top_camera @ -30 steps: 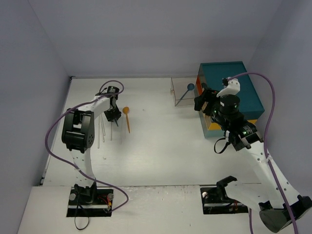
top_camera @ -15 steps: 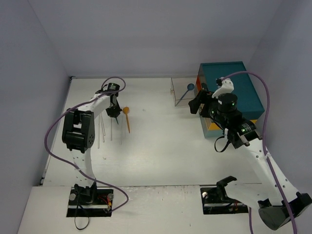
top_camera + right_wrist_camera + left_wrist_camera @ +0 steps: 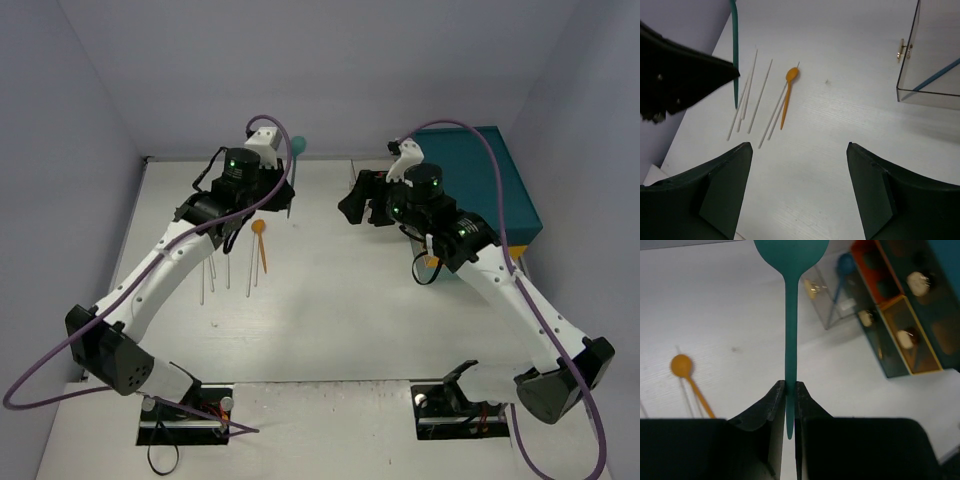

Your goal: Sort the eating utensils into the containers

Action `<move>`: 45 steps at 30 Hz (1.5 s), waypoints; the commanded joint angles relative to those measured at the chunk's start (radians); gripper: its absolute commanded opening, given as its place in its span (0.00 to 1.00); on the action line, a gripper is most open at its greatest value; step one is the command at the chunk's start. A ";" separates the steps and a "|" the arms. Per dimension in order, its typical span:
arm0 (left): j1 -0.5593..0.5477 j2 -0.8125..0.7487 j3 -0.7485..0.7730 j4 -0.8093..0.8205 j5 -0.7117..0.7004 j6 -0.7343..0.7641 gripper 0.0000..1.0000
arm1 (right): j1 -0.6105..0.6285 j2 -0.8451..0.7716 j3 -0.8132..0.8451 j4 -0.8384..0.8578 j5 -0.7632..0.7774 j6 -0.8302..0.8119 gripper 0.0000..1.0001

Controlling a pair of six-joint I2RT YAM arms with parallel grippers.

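The white surface (image 3: 330, 300) I work over carries a small scatter on my left half. An orange spoon (image 3: 788, 92) lies flat with its bowl toward the far wall. Several clear utensils (image 3: 760, 96) lie just beside it, roughly parallel, one running right along its handle. Toward my far right sits a clear container (image 3: 935, 45). Beside that, by the right wall, stands a teal chest (image 3: 505, 190) with orange and yellow compartments facing inward.

walls (image 3: 320, 70): plain lilac-grey — bare | table (image 3: 340, 320): white, matte | light: even
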 commanded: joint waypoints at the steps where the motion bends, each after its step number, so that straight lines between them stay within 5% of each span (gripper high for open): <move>1: -0.066 -0.069 -0.040 0.109 0.092 0.024 0.00 | 0.010 0.067 0.105 0.103 -0.064 0.014 0.72; 19: -0.195 -0.112 -0.027 0.141 0.085 -0.035 0.00 | 0.033 0.174 0.130 0.282 -0.135 0.093 0.54; 30: -0.211 -0.100 -0.037 0.139 0.044 -0.033 0.00 | 0.034 0.182 0.076 0.293 -0.117 0.095 0.00; 33: -0.211 -0.098 -0.042 0.119 0.013 -0.034 0.11 | 0.030 0.182 0.065 0.292 -0.087 0.085 0.00; 39: -0.209 -0.114 -0.089 0.037 -0.137 -0.053 0.61 | -0.006 0.200 0.064 0.289 0.000 0.050 0.00; 45: -0.198 -0.176 -0.228 -0.059 -0.340 -0.118 0.78 | -0.143 0.259 0.083 0.291 0.081 0.049 0.00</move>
